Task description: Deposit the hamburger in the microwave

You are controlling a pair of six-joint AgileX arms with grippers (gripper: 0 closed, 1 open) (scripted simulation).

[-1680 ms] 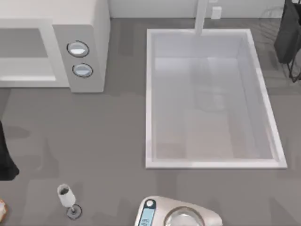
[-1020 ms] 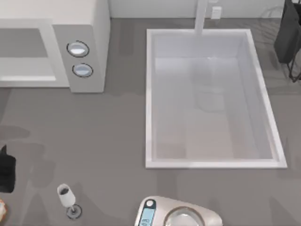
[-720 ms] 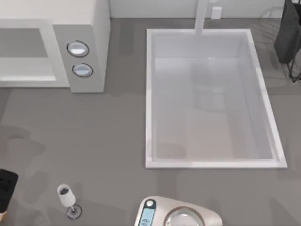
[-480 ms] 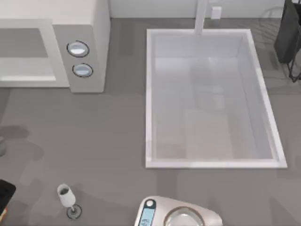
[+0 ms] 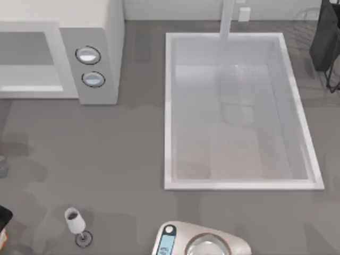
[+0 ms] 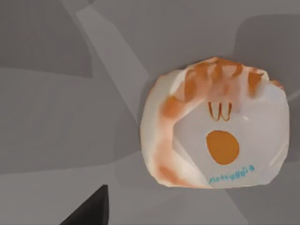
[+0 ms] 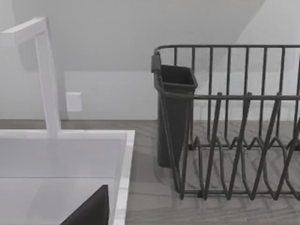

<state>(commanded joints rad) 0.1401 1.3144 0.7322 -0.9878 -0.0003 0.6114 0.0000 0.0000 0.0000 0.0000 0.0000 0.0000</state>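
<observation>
While the burger (image 6: 215, 129) lay flat on the grey table (image 5: 106, 154), it sat straight below my left wrist camera, wrapped in white paper with orange stripes and an orange dot on top. It was roundish, with no clear long axis; its printed face pointed up toward the camera, the striped edge on one side and small blue lettering on the other. From above, a sliver of it showed at the table's near left corner (image 5: 2, 240), just under my left gripper (image 5: 3, 215), which was a dark shape at the left edge. One dark fingertip (image 6: 91, 211) stood beside the burger, apart from it, and I could not tell whether my fingers were spread or closed.

Well away at the far left stood the microwave (image 5: 79, 48), its grey opening facing the near side and its two knobs (image 5: 88, 55) on the panel to the right. A wine glass (image 5: 75, 222) stood upright near the burger's corner, with a scale (image 5: 199, 243) farther right at the near edge. The sink (image 5: 169, 117) took the table's right half, its tap (image 7: 44, 75) at the far rim.

My right arm (image 5: 326, 37) was parked at the far right by the dish rack (image 7: 234, 122); its grip I could not tell either.
</observation>
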